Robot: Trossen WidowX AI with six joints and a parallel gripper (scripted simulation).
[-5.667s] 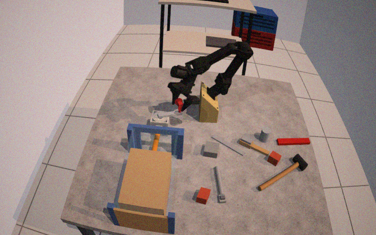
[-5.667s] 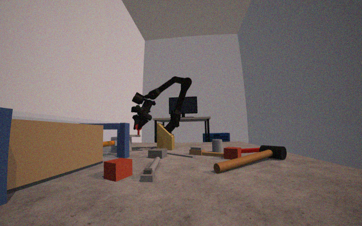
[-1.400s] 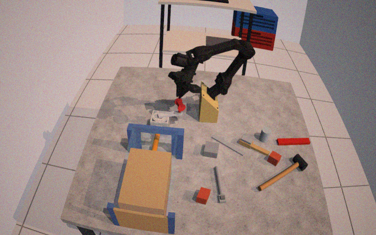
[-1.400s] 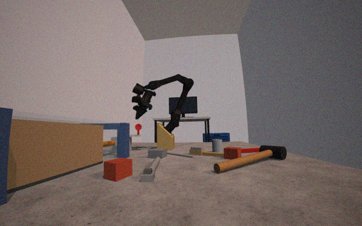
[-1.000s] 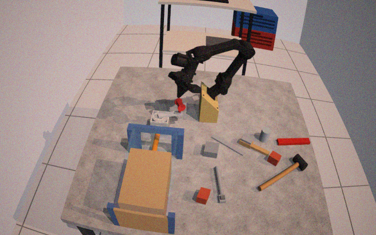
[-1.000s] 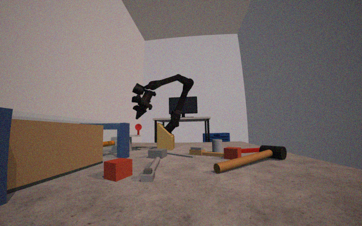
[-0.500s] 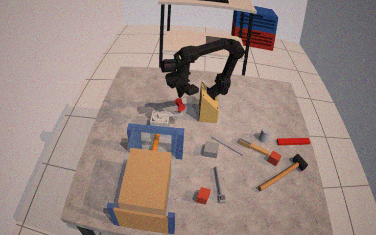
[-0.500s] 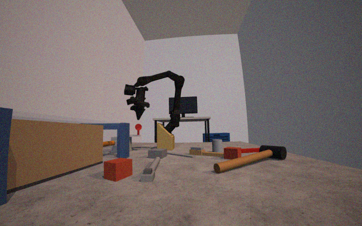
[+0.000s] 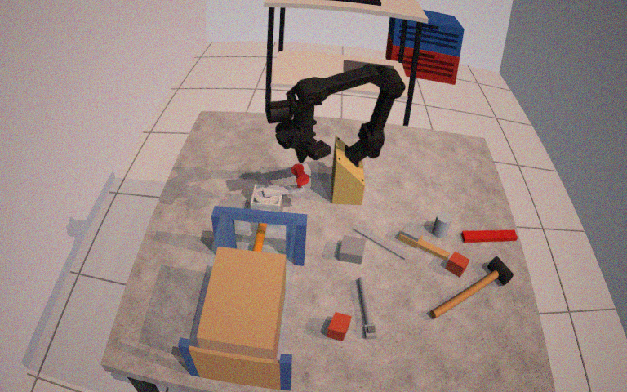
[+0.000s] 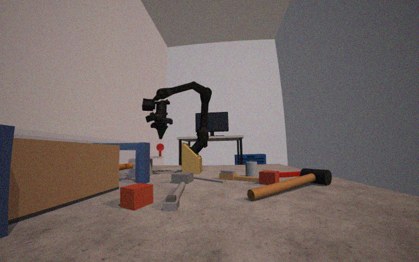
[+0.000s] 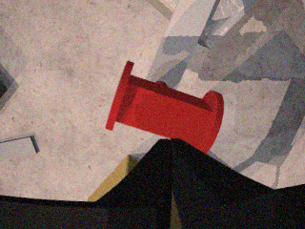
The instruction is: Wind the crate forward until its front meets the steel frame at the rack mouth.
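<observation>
My gripper point(image 9: 301, 159) point(image 10: 160, 137) point(image 11: 168, 149) is shut and empty, pointing down just above the red grip point(image 9: 300, 175) point(image 10: 160, 147) point(image 11: 167, 112) of the winch handle. In the exterior view a gap shows between tips and grip. The handle's pale arm point(image 9: 286, 190) runs from the grip to the top of the white winch point(image 9: 266, 207). Its key is hidden. An orange strap point(image 9: 260, 238) point(image 10: 125, 166) leads towards the tan crate point(image 9: 245, 296) point(image 10: 67, 172), which looks flat. A gap shows between crate and blue frame point(image 9: 259, 215) point(image 10: 142, 164).
A yellow wedge block point(image 9: 347, 187) point(image 10: 191, 162) stands under the arm's base, right of the handle. To the right lie a grey block point(image 9: 351, 249), a thin rod point(image 9: 379, 243), a wrench-like tool point(image 9: 362, 300), red blocks point(image 9: 339, 326) point(image 9: 457, 264), and a mallet point(image 9: 464, 295).
</observation>
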